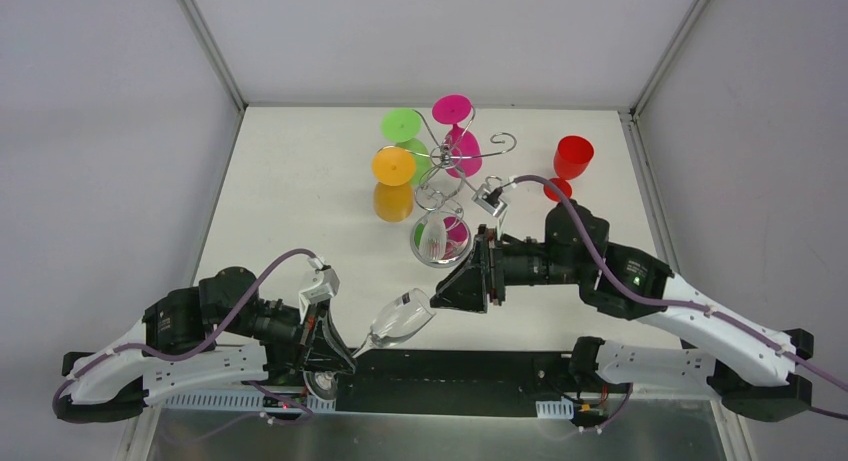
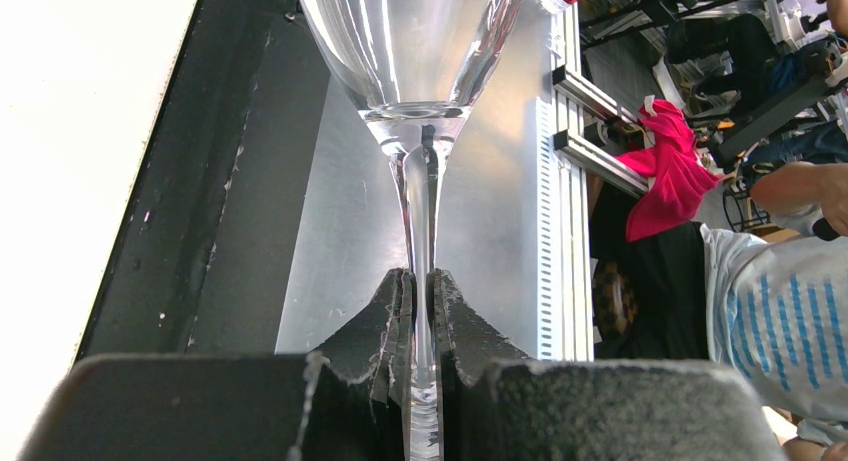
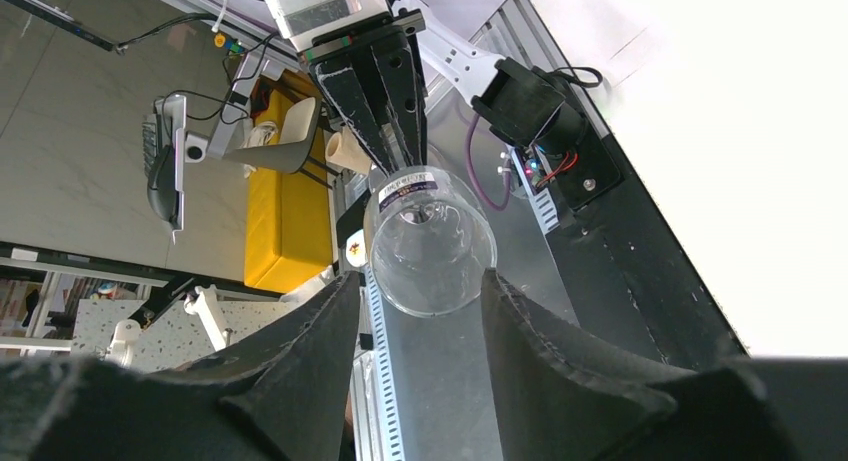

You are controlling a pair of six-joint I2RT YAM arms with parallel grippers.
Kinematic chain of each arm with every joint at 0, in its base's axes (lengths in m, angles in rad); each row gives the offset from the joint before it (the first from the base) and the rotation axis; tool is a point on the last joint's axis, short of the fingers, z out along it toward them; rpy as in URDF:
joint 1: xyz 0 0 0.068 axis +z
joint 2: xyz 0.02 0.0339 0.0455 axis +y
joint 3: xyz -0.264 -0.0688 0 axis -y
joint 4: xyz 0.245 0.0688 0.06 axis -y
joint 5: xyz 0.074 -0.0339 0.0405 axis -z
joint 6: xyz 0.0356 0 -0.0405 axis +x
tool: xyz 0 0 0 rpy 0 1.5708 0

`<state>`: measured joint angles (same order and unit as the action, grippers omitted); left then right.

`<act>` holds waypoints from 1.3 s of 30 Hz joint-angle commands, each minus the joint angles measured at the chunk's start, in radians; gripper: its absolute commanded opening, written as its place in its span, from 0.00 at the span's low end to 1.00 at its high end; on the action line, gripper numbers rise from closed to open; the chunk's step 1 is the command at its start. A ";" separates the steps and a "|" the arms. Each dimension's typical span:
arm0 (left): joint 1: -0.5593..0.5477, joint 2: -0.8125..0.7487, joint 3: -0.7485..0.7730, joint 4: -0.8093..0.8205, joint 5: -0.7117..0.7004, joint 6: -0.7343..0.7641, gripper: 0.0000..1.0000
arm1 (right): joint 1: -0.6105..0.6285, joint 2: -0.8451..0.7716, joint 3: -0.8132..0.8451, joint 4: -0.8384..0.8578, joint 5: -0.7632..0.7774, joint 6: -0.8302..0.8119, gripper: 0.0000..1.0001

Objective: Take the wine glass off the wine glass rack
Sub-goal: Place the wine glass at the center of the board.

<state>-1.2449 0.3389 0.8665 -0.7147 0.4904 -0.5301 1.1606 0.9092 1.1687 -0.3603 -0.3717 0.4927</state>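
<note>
The wine glass [image 1: 398, 319] is held tilted over the near edge of the surface [image 1: 300, 181], its stem clamped between the left fingers [image 2: 385, 326] of the low, folded left arm [image 1: 190, 331]. The right arm [image 1: 640, 281] is stretched leftward, its right fingers [image 3: 560, 351] spread apart just beside the bowl's rim. The wine glass rack [image 1: 452, 166] stands behind, hung with coloured glasses [image 1: 394, 166].

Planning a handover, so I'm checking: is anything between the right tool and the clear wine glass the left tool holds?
Nothing visible does. The right tool stands open, facing the mouth of the clear wine glass with no object between. The left tool is shut on the stem, behind the bowl.
</note>
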 commanded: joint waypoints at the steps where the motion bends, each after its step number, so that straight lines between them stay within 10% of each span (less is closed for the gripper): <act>1: -0.011 -0.006 0.012 0.089 0.008 0.018 0.00 | -0.003 0.019 0.051 0.070 -0.047 0.012 0.51; 39: -0.010 0.010 0.012 0.089 0.001 0.028 0.00 | 0.035 0.125 0.066 0.143 -0.218 0.037 0.14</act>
<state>-1.2449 0.3408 0.8665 -0.7139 0.4904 -0.5228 1.1873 1.0389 1.2022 -0.2722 -0.5648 0.5243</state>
